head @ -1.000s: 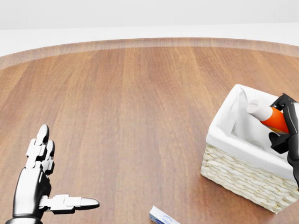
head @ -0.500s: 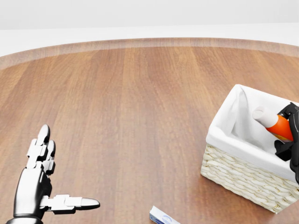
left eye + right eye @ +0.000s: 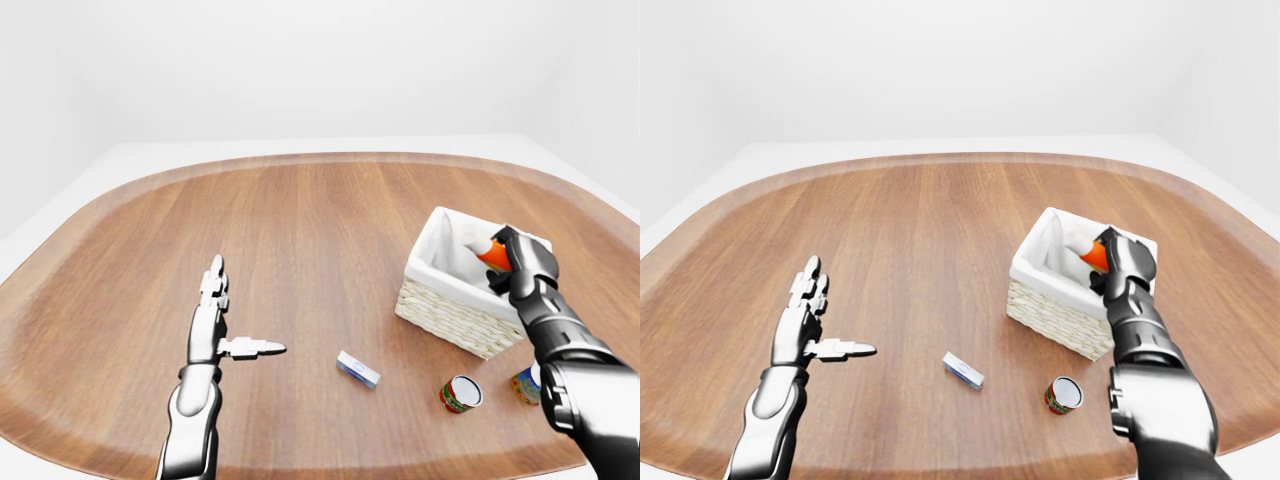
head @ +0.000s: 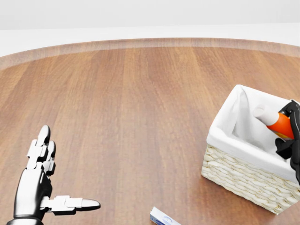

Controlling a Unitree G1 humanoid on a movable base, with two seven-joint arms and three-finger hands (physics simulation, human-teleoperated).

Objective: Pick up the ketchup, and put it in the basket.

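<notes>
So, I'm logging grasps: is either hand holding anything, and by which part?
The right hand grips the ketchup by its orange body, white cap end free, over the basket. The left hand is open, empty.

Bare simulated room: rounded wooden table (image 3: 300,230) (blank white walls, floor).

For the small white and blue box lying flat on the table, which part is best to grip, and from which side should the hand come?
Probably across its two long sides, coming from above. The small box lies flat and low on the wooden table, so there is little height to catch from the side. The open left hand stands nearer than the right hand, which holds the ketchup.
</notes>
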